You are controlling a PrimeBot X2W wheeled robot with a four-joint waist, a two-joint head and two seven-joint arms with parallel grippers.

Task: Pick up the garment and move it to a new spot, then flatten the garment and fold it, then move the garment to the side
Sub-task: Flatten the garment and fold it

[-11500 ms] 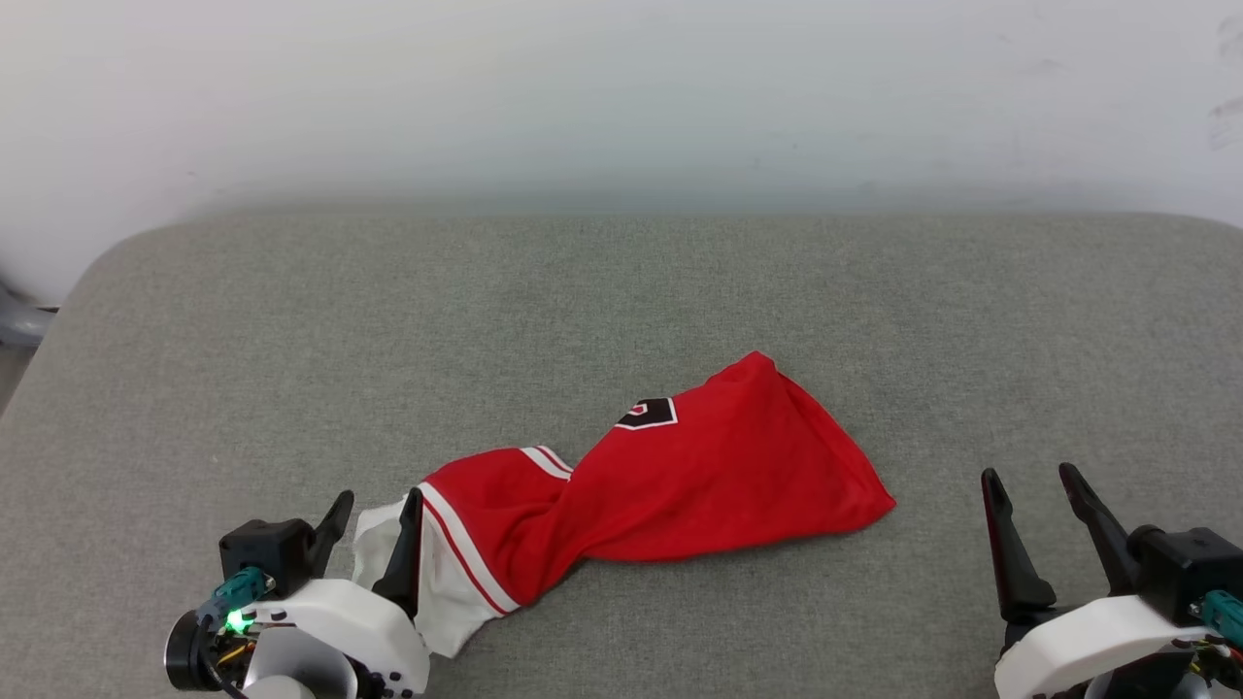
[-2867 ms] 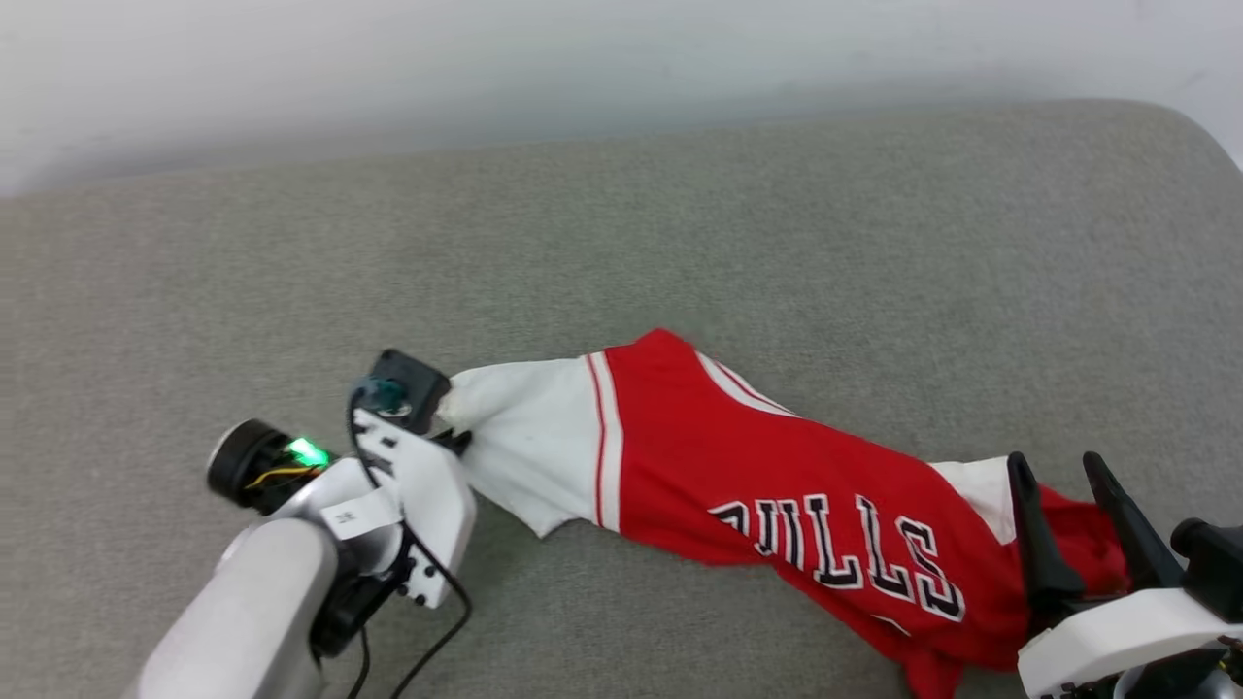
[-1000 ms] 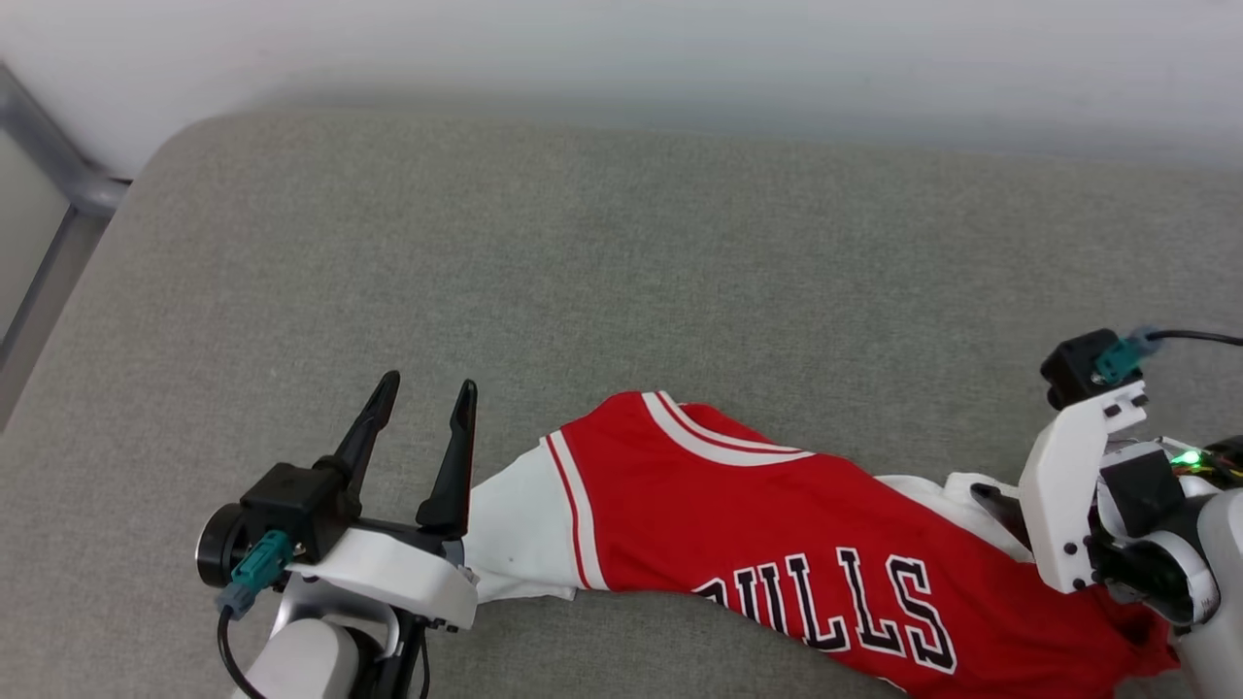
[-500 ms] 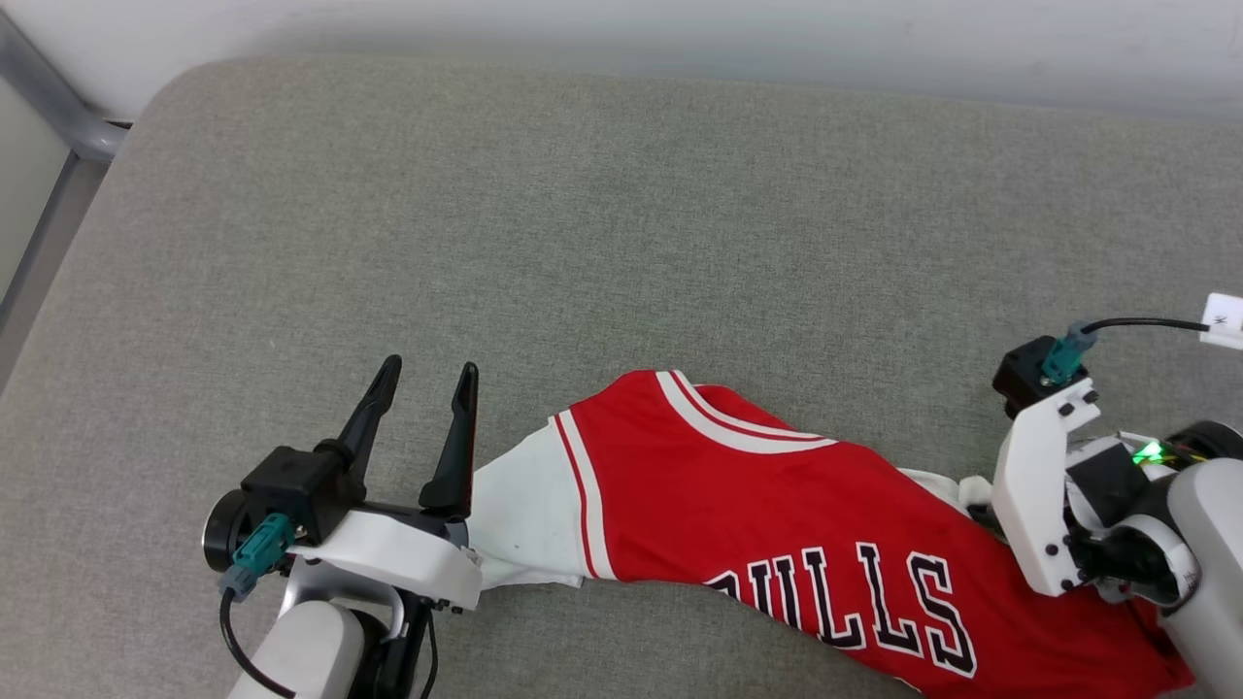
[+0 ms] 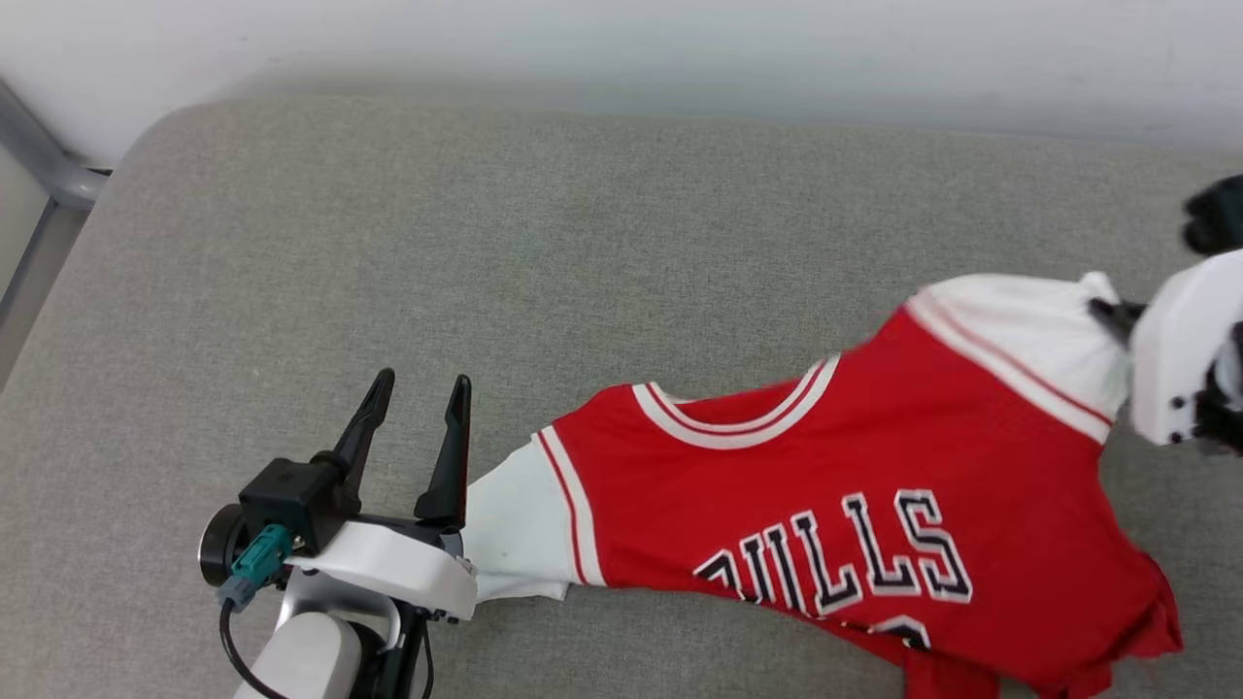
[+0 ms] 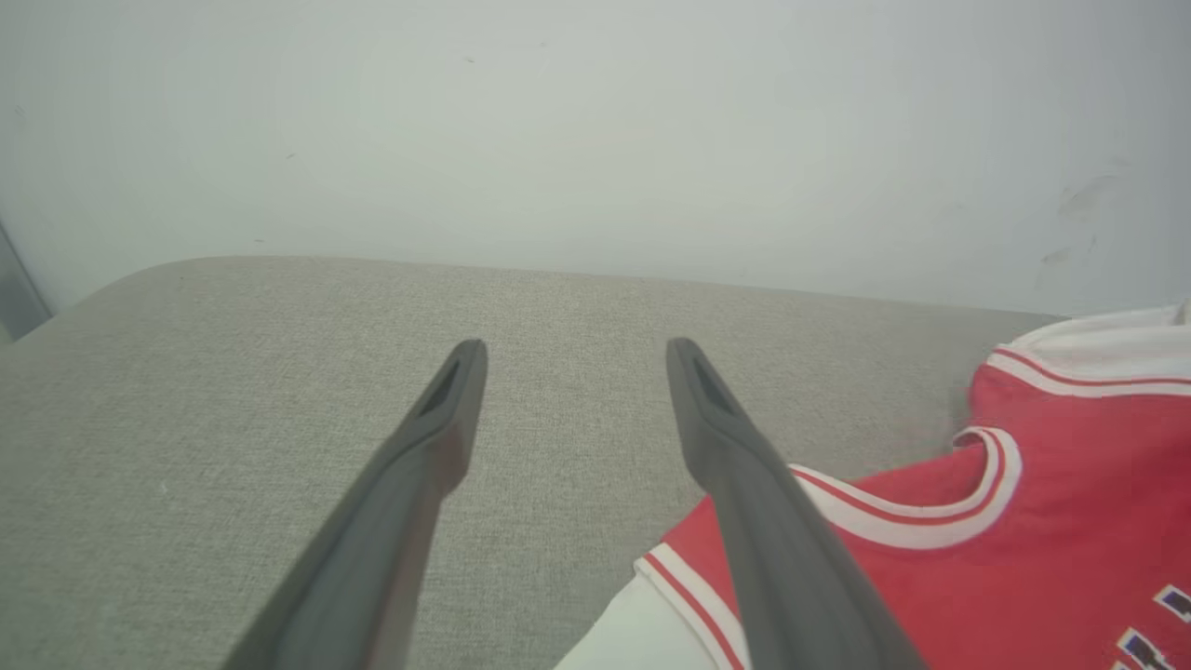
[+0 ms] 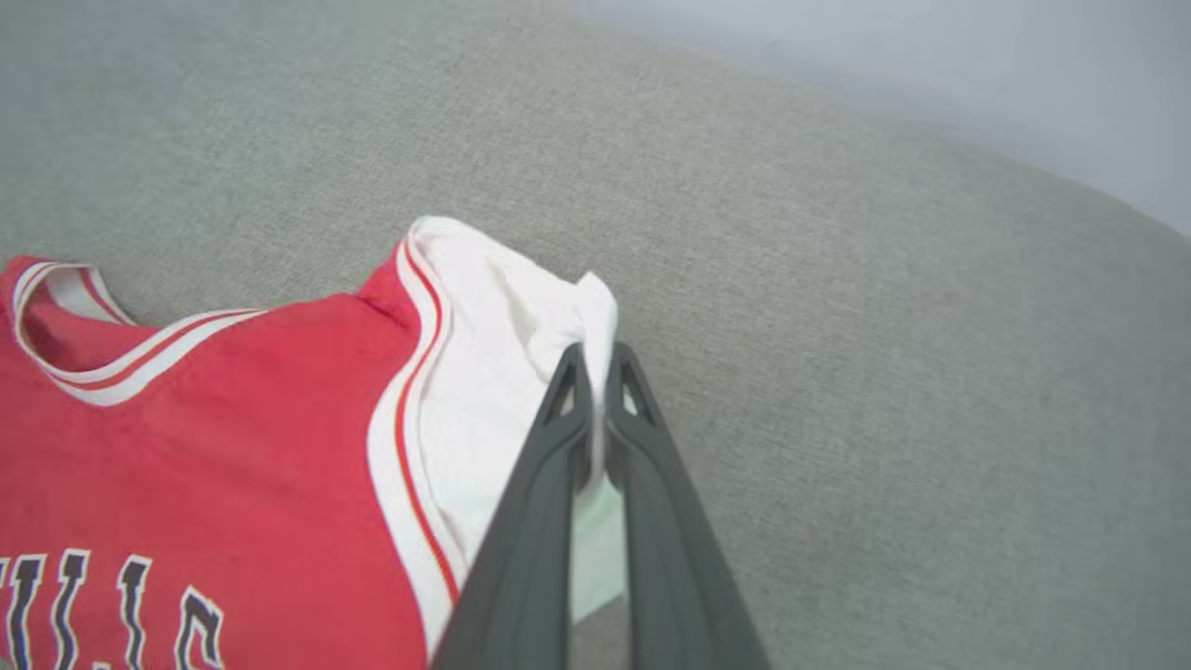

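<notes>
On grey cushion [image 5: 583, 243], lower right of head view, from 8 round to 4 o'clock: garment [image 5: 835, 466], front side up, red body spread partway. Black white-edged lettering readable at 5 o'clock, striped collar [image 5: 738, 427] open toward 12. Hem bunched and rumpled at the 5 o'clock edge.

9 o'clock sleeve [image 5: 515, 524]: white, flat on cushion, just beside left gripper [image 5: 423, 379]. Left jaws wide apart, nothing between them but bare cushion; same in left wrist view [image 6: 574, 349], with garment [image 6: 1051, 558] off at 4 o'clock. Inner finger crosses the sleeve edge in that view; contact or not, cannot tell.

2 o'clock sleeve [image 5: 1029, 330]: white, drawn out taut toward right gripper [image 5: 1107, 311] at the 3 o'clock edge, picture blurred there. Right wrist view clearer: right gripper [image 7: 596, 352] closed tight on a pinch of white sleeve cloth, fold standing up past the fingertips at 12, more cloth trailing between the fingers below. Red body [image 7: 186, 409] lies off at 8 o'clock. Sleeve lifted clear of cushion or dragging on it: cannot tell.

Pale wall [image 5: 621, 49] along 12 o'clock; grey metal bar [image 5: 39, 165] at 10.
</notes>
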